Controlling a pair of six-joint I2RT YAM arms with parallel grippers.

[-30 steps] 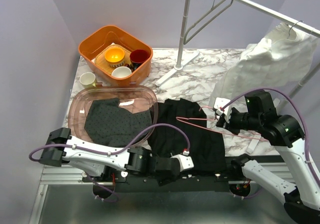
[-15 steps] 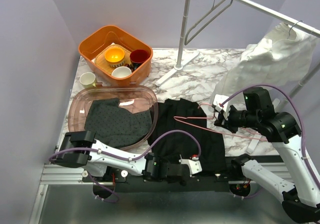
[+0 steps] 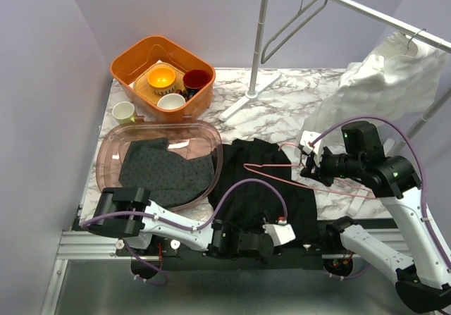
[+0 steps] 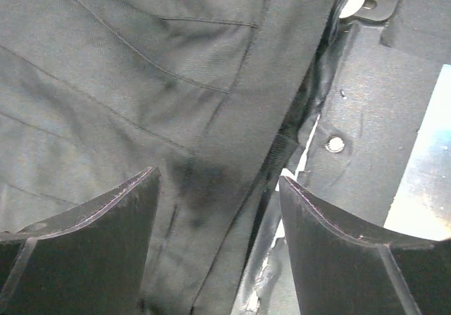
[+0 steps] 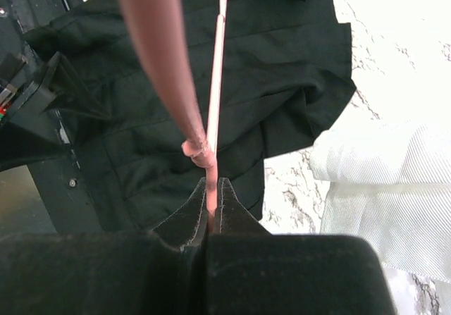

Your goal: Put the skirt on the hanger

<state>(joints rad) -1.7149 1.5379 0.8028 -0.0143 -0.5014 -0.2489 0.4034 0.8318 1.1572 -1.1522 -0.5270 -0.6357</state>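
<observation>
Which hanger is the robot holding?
The thin pink wire hanger, pinched in the right gripper above the black skirt. The grey hanger hangs bare on the metal rail, and a third hanger there carries a white shirt.

Black skirt (image 3: 261,188), pink hanger (image 5: 159,54), orange basket (image 3: 199,102), grey-veined white marble table (image 3: 282,121).
</observation>
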